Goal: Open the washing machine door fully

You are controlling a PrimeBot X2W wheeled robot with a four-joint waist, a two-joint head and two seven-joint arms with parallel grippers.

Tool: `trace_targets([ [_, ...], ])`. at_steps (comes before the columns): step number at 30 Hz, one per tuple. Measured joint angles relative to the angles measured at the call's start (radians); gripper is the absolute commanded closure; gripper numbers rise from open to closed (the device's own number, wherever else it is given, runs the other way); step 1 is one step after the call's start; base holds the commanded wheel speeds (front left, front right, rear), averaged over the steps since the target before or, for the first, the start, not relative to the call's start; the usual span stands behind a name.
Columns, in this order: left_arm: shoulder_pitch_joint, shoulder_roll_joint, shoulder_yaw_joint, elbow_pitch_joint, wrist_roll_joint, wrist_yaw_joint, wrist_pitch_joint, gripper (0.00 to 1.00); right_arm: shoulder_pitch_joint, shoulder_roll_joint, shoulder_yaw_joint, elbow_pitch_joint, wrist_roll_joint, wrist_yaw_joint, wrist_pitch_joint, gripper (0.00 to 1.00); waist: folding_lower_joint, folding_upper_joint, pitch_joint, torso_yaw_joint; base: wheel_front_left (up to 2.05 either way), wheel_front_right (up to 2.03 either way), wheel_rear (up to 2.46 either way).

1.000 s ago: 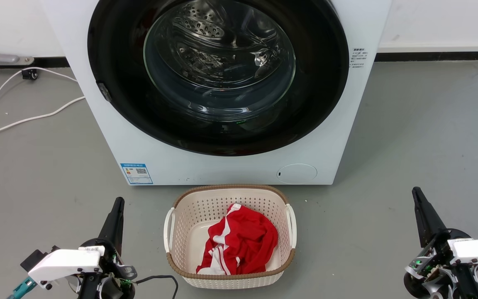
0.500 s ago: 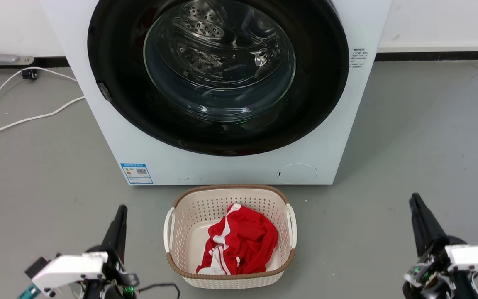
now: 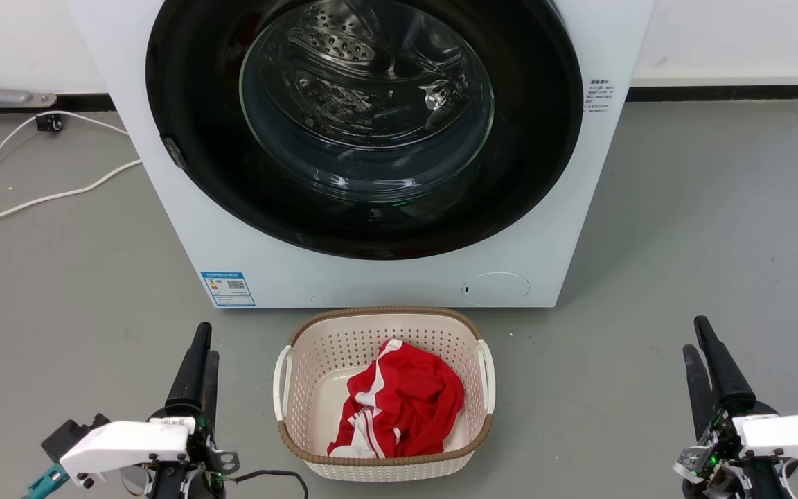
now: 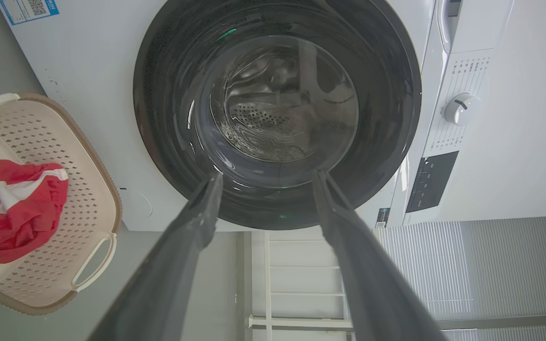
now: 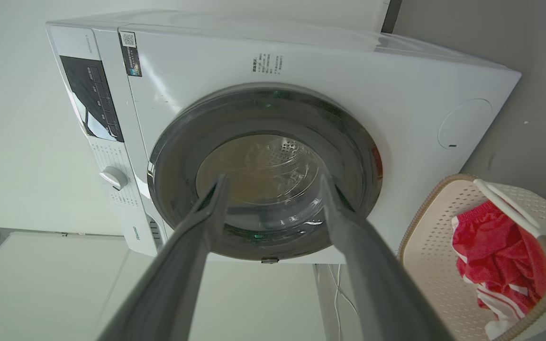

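Your left gripper (image 3: 206, 343) has its jaws spread, holding nothing, and so does your right gripper (image 3: 695, 337). Both are well short of the machine. Half a second ago each showed as one dark finger in the head view. Now two fingers show side by side, with the tips slightly higher. The laundry basket (image 3: 385, 313) with its red garment (image 3: 406, 402) lies between them, just before the washing machine (image 3: 371, 281). The washing machine door (image 3: 364, 132) sits shut, flush on the front, with a small tab at its left rim. Bare floor (image 3: 683, 229) lies either side of the basket, and a white cable (image 3: 25, 201) trails far left.
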Motion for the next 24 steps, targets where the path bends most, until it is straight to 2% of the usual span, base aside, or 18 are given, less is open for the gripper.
trace_targets([
  [11, -0.007, 0.0, -0.027, -0.071, 0.245, 0.001, -0.048, 0.0, 0.009, 0.0, 0.006, -0.079, -0.28, 0.0, -0.044, 0.0, 0.0, 0.0, 0.003, -0.001, 0.0, 0.0, 0.0],
  [24, -0.026, 0.0, -0.102, -0.122, 0.561, 0.042, -0.096, 0.0, 0.024, 0.001, 0.026, -0.143, -0.587, 0.0, -0.095, 0.0, 0.0, 0.0, 0.006, -0.003, 0.0, 0.0, 0.0],
])
